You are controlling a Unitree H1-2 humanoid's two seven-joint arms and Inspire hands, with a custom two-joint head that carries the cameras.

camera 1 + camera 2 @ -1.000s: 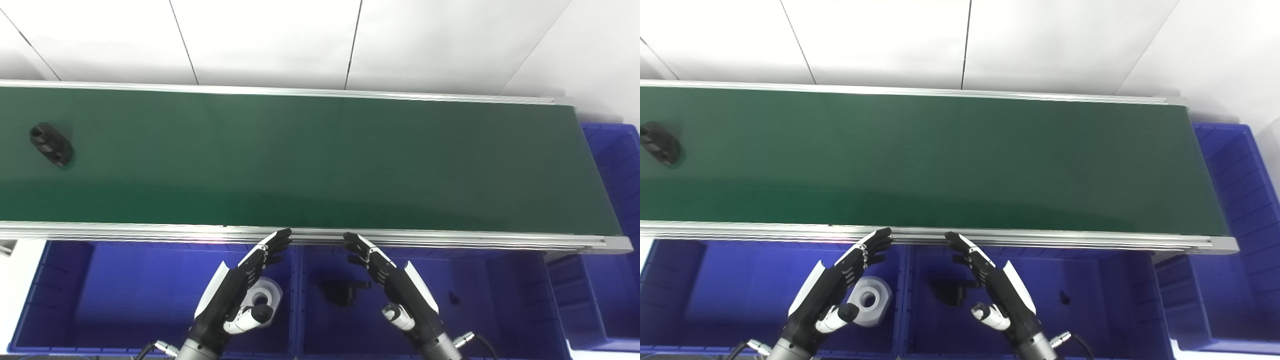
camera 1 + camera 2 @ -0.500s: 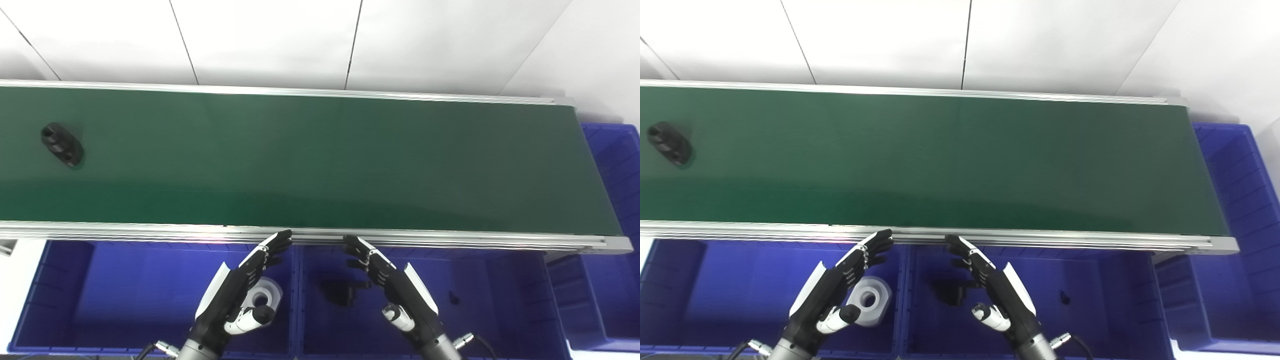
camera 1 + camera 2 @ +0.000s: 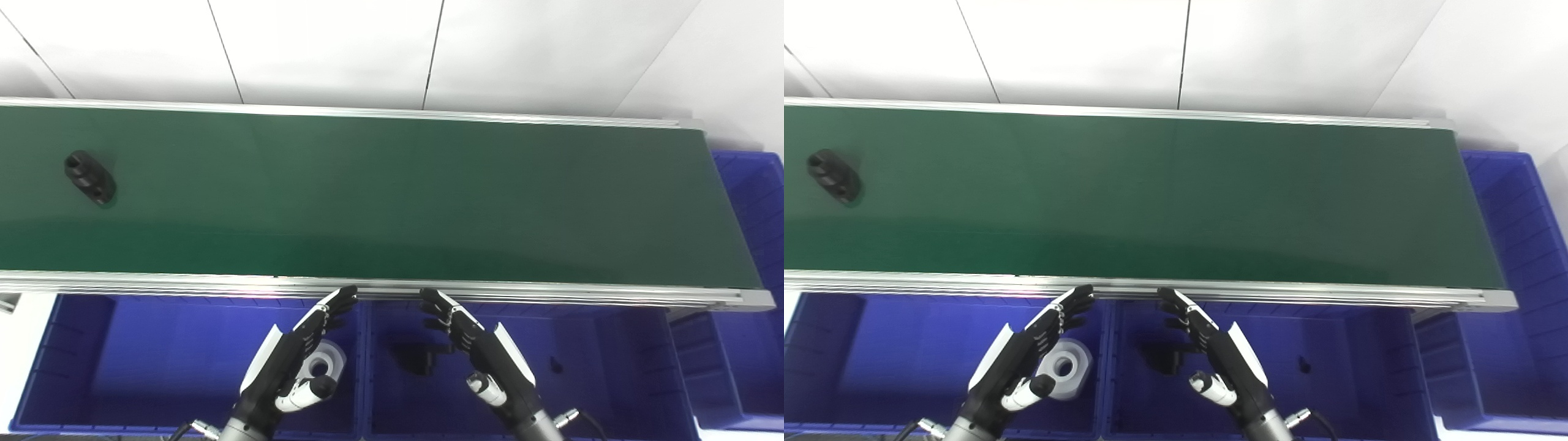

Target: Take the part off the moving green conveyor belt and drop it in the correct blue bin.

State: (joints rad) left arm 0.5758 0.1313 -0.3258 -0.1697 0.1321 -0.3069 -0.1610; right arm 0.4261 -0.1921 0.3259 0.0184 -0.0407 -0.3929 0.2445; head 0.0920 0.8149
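A: Where is the part now?

B: The green belt (image 3: 392, 196) crosses the whole view; under it stand the blue bins (image 3: 73, 361). Both hands are open and empty: left hand (image 3: 288, 361) at 7 o'clock, right hand (image 3: 484, 355) at 5 o'clock. The black part (image 3: 90, 177) lies at 9 o'clock.

A: Its long axis?

B: From 10 to 4 o'clock.

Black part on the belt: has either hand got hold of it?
No. The black part lies alone at the belt's far left, while the left hand and right hand hover open over the bins.
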